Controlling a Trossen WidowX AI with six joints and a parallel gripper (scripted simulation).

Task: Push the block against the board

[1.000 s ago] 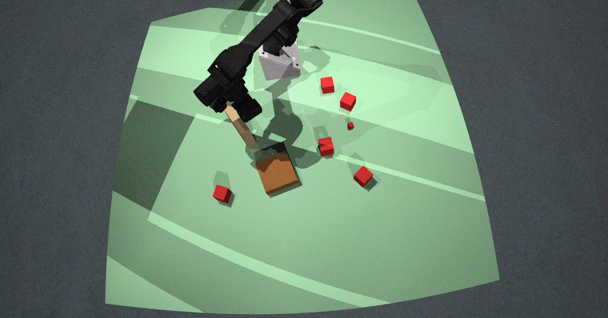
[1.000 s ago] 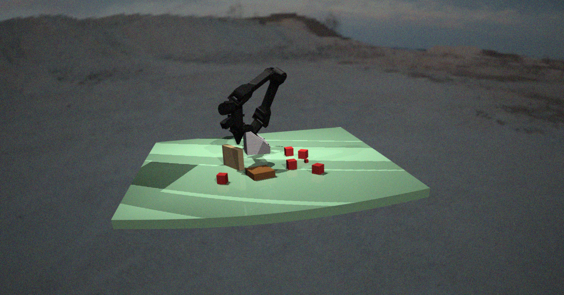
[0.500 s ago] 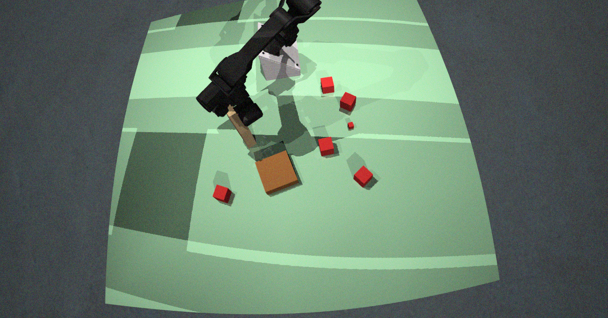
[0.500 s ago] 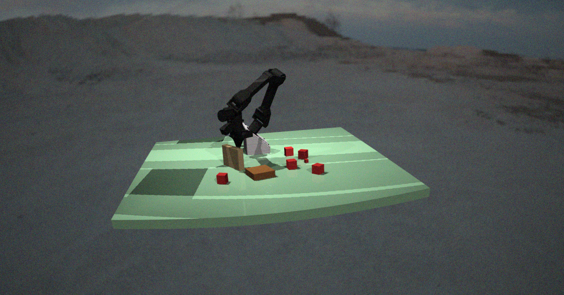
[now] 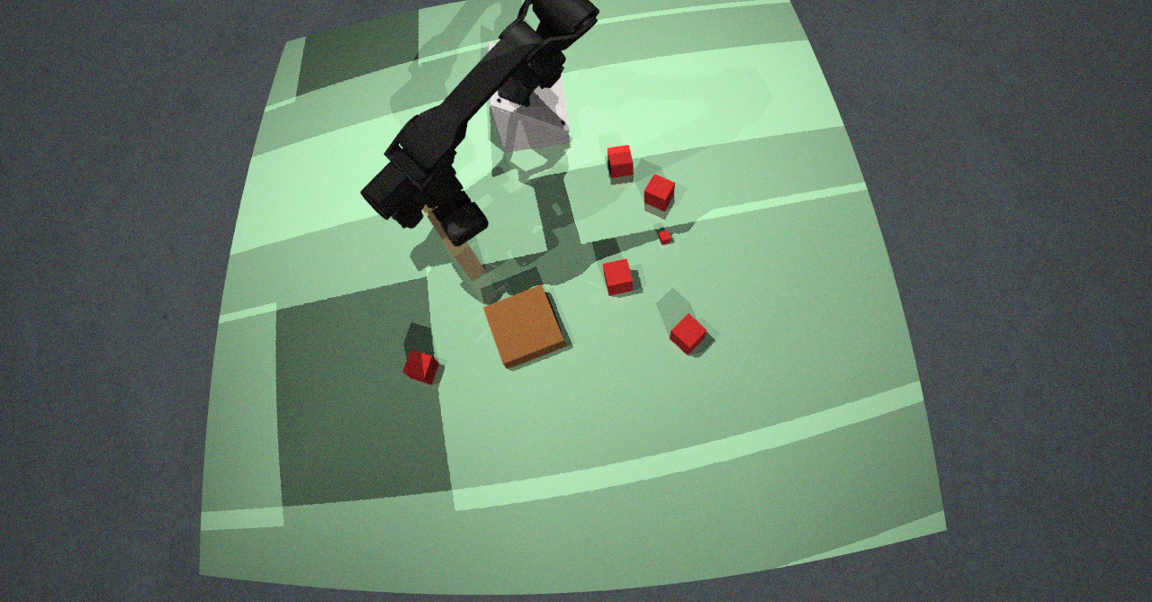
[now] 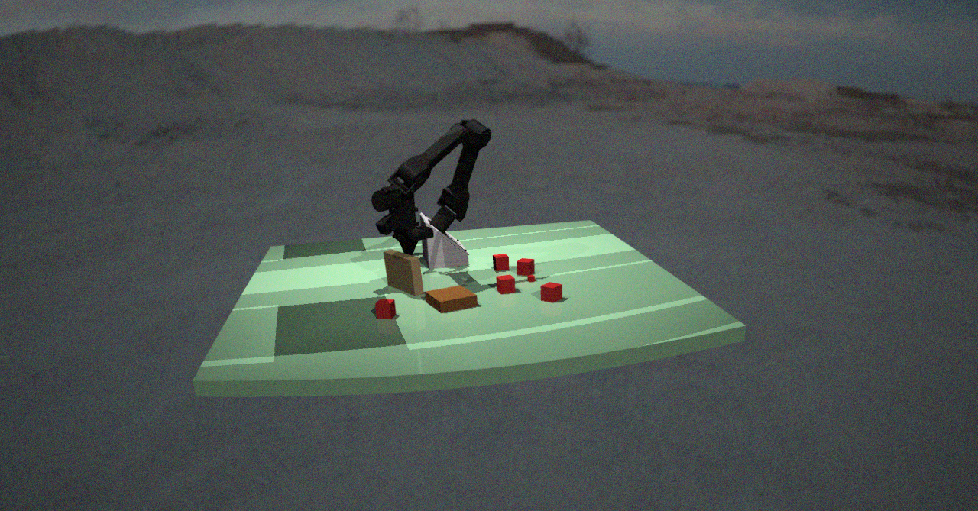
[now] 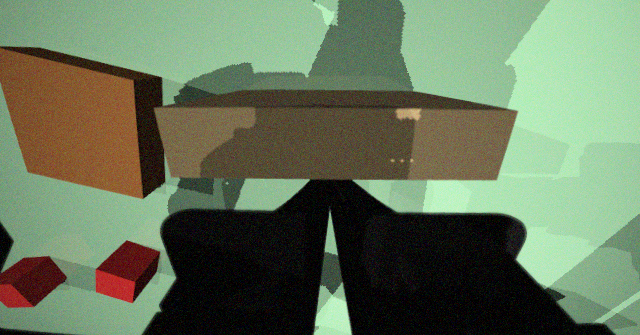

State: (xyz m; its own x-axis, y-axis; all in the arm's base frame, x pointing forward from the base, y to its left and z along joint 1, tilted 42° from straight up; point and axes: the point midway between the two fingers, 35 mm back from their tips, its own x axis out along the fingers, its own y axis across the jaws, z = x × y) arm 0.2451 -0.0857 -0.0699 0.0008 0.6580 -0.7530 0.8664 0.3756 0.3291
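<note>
The board (image 5: 468, 262) (image 6: 403, 272) (image 7: 330, 140) is a thin tan slab standing on its long edge. The square block (image 5: 525, 326) (image 6: 451, 298) (image 7: 75, 120) is flat and orange and lies just past the board's near end. In the wrist view the board's left end is close to the block's dark side; I cannot tell if they touch. My gripper (image 5: 451, 228) (image 6: 410, 248) (image 7: 329, 176) is shut and empty. Its tips are at the middle of the board's long side, touching it or nearly so.
Several red cubes lie around: one left of the block (image 5: 420, 366) (image 7: 127, 270), and others to its right (image 5: 617, 276) (image 5: 688, 332) (image 5: 659, 192). The arm's grey base (image 5: 531, 127) stands behind the board on the green table (image 5: 724, 437).
</note>
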